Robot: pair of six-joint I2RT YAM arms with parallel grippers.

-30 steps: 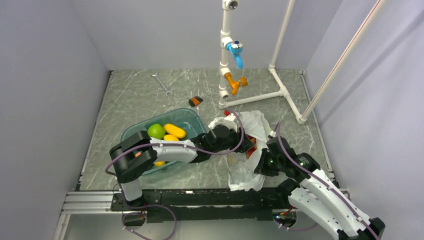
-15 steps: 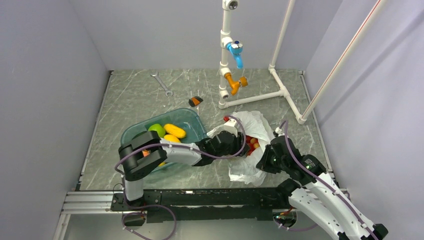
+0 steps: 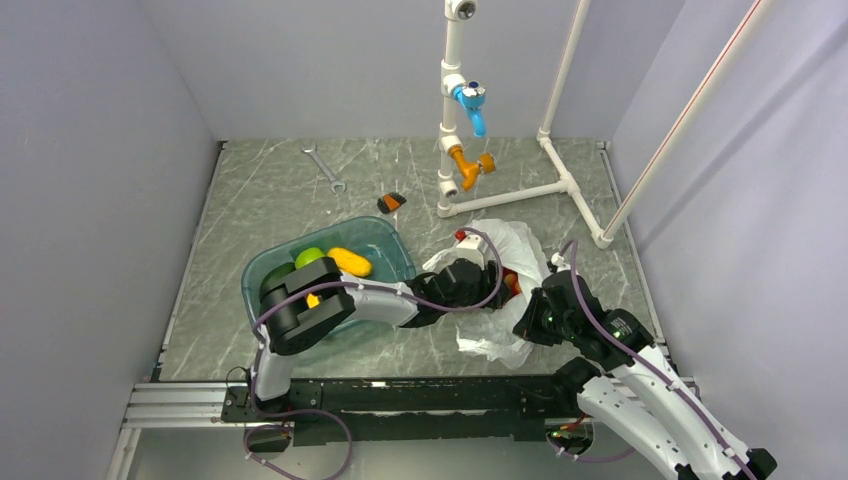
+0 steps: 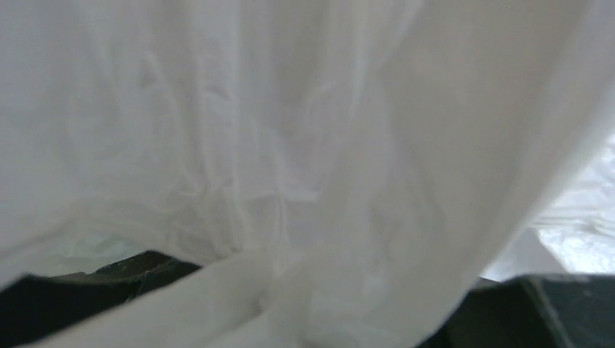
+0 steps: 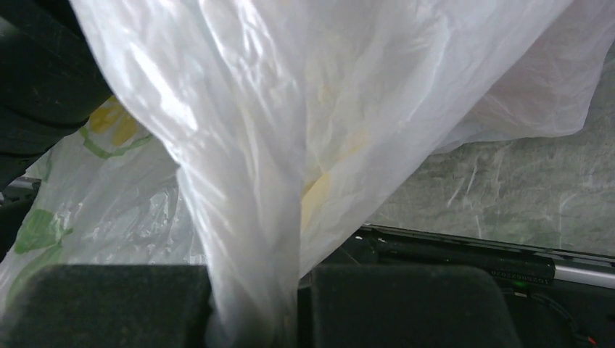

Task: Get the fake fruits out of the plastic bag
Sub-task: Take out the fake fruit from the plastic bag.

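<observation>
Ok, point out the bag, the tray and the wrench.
bag (image 3: 520,248): top view, on the bare white film at its far side.
tray (image 3: 388,252): top view, on its right inner wall.
wrench (image 3: 322,167): top view, on the middle of its handle.

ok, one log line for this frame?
left gripper: in plastic bag, state unclear | right gripper: shut on bag | red fake fruits: inside bag

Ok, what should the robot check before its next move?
1. Is the right gripper pinching the plastic bag? Ok, film is clamped between its fingers.
2. Is the left gripper at the bag's mouth? Ok, it reaches in.
3. Any red fruit in there? Ok, some shows.
4. Is the left gripper holding fruit? Cannot tell, its camera sees only white plastic.
5. Space in the teal tray? Ok, bare floor shows.
</observation>
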